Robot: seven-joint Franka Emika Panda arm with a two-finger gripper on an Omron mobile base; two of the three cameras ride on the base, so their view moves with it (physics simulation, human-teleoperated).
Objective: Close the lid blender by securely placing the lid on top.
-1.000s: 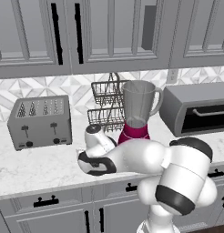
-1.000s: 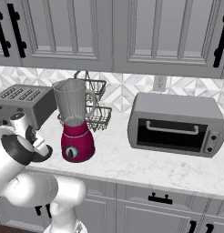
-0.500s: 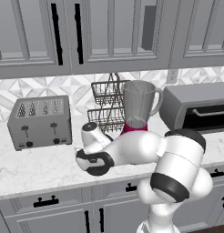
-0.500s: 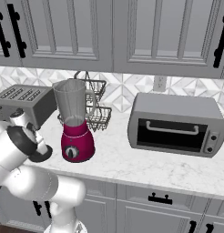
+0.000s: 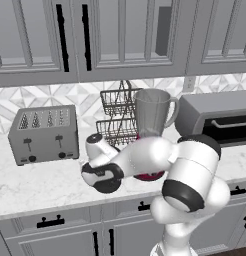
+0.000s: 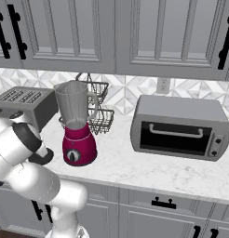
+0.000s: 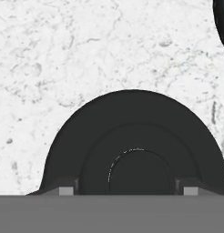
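Marble counter [image 5: 40, 182] runs under grey wall cabinets [image 5: 95, 40]. From the left base view we count one blender [image 5: 153, 131], its clear jar open at the top and its magenta base partly hidden behind the white arm [image 5: 145, 157]. To its left stands one four-slot toaster [image 5: 43, 134]; one two-tier wire rack [image 5: 116, 117] sits behind it, and one toaster oven [image 5: 217, 117] is at the right. The arm bends low over the counter in front of the blender and blocks its base.

From the right base view we see the blender [image 6: 77, 125] whole, with its dark dial facing forward. The rack [image 6: 98, 109] is just behind it, the toaster [image 6: 25, 104] beyond it on the left, and the toaster oven [image 6: 180, 128] well apart on the right. One wall outlet [image 6: 163, 85] shows on the tiles. The arm's wrist lies low, left of the blender.

In the hand view, one black round lid [image 7: 134, 150] lies flat on the marble [image 7: 63, 54], directly below the gripper [image 7: 127, 191]. Its two tips [image 7: 66, 191] sit spread, one at each side of the lid's raised centre; we cannot tell whether they touch it.
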